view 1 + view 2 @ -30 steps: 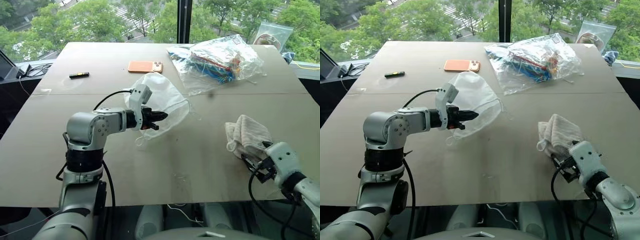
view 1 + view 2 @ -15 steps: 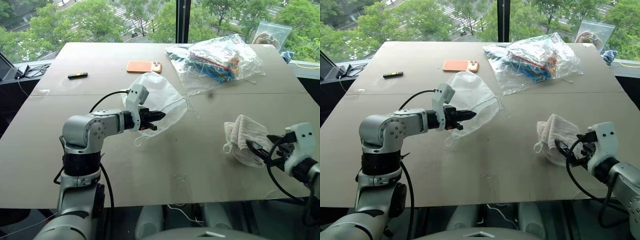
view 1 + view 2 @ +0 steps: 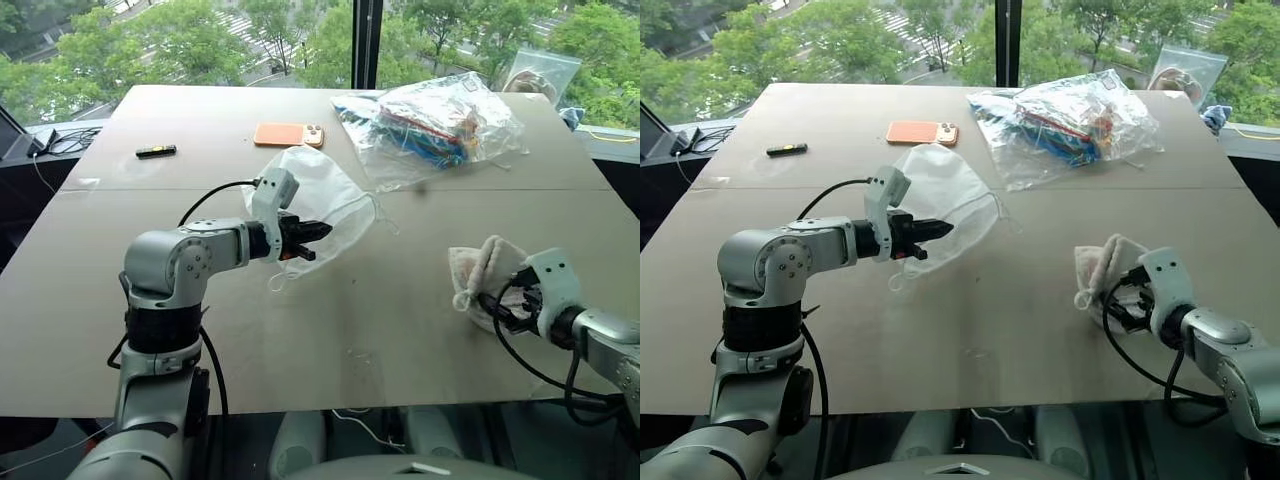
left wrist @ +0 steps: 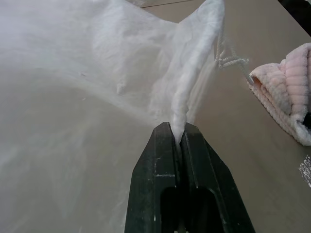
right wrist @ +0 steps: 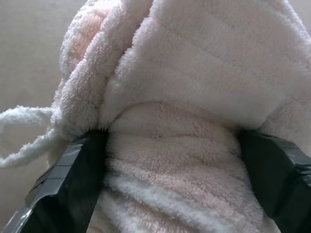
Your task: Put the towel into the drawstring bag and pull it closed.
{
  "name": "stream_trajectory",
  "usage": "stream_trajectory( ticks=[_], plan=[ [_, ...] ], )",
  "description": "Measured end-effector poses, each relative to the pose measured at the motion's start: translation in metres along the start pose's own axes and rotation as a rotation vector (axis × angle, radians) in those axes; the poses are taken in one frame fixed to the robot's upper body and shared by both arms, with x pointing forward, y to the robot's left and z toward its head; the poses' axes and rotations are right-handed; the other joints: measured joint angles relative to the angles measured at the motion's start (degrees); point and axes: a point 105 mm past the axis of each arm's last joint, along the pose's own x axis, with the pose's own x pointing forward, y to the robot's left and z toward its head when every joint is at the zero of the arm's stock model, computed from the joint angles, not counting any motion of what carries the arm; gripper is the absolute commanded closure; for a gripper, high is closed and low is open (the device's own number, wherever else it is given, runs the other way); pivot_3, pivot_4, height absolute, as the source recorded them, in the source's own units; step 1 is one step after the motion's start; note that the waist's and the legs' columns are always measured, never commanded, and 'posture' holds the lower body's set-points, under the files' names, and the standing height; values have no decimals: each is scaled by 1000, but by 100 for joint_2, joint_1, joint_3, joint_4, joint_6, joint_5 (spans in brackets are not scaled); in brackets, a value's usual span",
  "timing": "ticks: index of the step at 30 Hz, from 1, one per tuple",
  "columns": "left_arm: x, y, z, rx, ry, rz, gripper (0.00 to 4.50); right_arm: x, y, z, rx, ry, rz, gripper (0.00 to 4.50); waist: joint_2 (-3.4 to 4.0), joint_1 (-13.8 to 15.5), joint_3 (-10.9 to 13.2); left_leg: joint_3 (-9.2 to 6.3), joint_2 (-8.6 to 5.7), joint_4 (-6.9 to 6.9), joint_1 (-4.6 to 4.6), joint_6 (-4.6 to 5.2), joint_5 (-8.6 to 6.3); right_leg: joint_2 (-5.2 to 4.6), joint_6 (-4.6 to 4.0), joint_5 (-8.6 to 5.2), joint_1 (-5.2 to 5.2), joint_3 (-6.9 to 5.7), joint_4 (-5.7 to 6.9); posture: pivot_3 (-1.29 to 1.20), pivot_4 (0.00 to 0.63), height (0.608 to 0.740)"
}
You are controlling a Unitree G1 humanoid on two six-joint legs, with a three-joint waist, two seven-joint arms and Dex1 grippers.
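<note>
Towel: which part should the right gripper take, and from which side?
Best the bunched middle of the towel, approached from the robot's near right side. It lies crumpled in a raised mound on the table, thick enough to pinch. The right gripper already has a finger on each side of that mound, jaws wide. The thin loop looks too slight.

Silver-grey arms, black cables, black-fingered left pincer (image 3: 318, 232).

- An upper-floor office or lab: large windows (image 3: 200, 40) overlooking green treetops and a street.
- A wide tan cardboard-covered table (image 3: 200, 130), cables at its edge.
</note>
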Motion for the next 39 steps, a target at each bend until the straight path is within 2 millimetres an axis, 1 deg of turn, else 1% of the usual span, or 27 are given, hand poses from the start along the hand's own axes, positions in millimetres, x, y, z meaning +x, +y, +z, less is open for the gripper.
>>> stream_trajectory(
  ticks=[2,5,6,9,11,15,16,18,20,21,22,23,24,25,26,27,28,30,33,36,39],
  plan=[
    [0,0,0,1,-1,0,4500,4,2,-1,-2,6,29,1592,-25,-1,-16,2,2,-1,15,0,0,-2,-9,-6,13,0,-2,0,150,740],
    [0,-1,1,4,-2,1,4500,7,2,-2,5,12,62,2911,-59,9,-37,2,3,-1,30,0,0,-16,-10,-6,26,1,-3,0,150,740],
    [0,0,1,4,-2,3,4500,7,1,-2,20,3,73,3361,-63,20,-40,1,3,0,31,0,0,-21,-11,-6,29,0,-4,0,150,740],
    [-1,0,1,5,-2,5,4500,3,1,3,31,-47,96,4478,-52,18,-33,2,2,0,29,0,0,-26,-11,-6,27,2,-3,0,150,740],
    [-1,0,1,6,-3,6,4500,-2,5,7,-2,-86,115,4478,-24,14,-15,4,2,-7,18,0,0,-24,-10,-6,11,3,-1,0,150,740],
    [0,-3,2,7,-7,-7,4500,-11,33,19,-26,-158,248,4478,33,-17,21,2,5,-14,-16,-1,0,-5,9,7,-28,4,5,0,150,740],
    [0,-4,2,6,-7,-11,4500,-13,37,22,-32,-171,266,4478,44,-18,28,3,4,-14,-28,-1,0,0,10,7,-39,5,6,0,150,740],
    [0,-4,2,5,-8,-13,4500,-18,47,31,-49,-207,305,4478,56,-16,36,3,3,-14,-38,-1,0,3,9,8,-46,5,5,0,150,740],
    [0,-4,2,4,-9,-10,4500,-20,50,38,-85,-223,302,4478,58,-3,37,4,0,-14,-40,-1,0,0,10,8,-46,5,2,0,150,740],
    [1,-4,2,4,-9,-10,4500,-19,48,37,-108,-210,287,3515,57,3,37,6,-2,-13,-41,-1,0,-2,12,7,-46,5,-2,0,150,740],
    [1,-5,2,3,-9,-10,4500,-18,47,33,-118,-189,278,3156,57,15,38,6,-4,-12,-42,-1,0,-4,12,7,-45,5,-4,0,150,740],
    [1,-4,2,3,-9,-10,4500,-17,46,30,-116,-172,277,2675,55,25,39,6,-5,-12,-43,-1,0,-6,12,7,-45,5,-5,0,150,740],
    [1,-4,1,3,-9,-7,4500,-16,47,24,-105,-154,283,1971,55,31,40,5,-6,-12,-45,-1,0,-7,13,6,-45,4,-5,0,150,740],
    [1,-4,2,3,-9,-6,4500,-16,48,22,-101,-147,285,1515,55,27,40,5,-6,-12,-45,0,0,-6,13,6,-45,4,-5,0,150,740],
    [1,-4,1,3,-9,-6,4500,-18,48,21,-104,-144,285,1147,55,21,40,5,-6,-12,-44,0,0,-6,13,6,-45,5,-4,0,150,740],
    [1,-4,1,3,-10,-6,4500,-21,50,22,-111,-147,287,588,56,18,41,4,-5,-12,-44,0,0,-6,13,6,-46,4,-3,0,150,740],
    [1,-4,1,2,-10,-7,4500,-25,50,25,-123,-156,286,120,58,17,41,3,-4,-13,-44,0,0,-4,14,6,-46,4,-2,0,150,740],
    [2,-5,1,2,-10,-9,4500,-32,48,30,-150,-168,262,42,57,5,41,4,-3,-13,-42,-1,0,-2,14,6,-45,4,-2,0,150,740],
    [2,-6,1,-2,-10,-15,4500,-37,37,32,-90,-175,199,42,57,13,42,3,-2,-13,-41,-1,0,-2,14,5,-45,3,-1,0,150,740],
    [3,-6,-1,-8,-7,-17,4500,-36,26,20,29,-126,144,42,57,16,42,4,-2,-12,-43,-1,0,-4,13,6,-45,4,-2,0,150,740],
    [3,-6,-3,-11,-5,-18,4500,-29,23,7,112,-73,137,42,57,14,42,6,-4,-12,-42,0,0,-5,13,6,-45,6,-1,0,150,740]
  ],
)
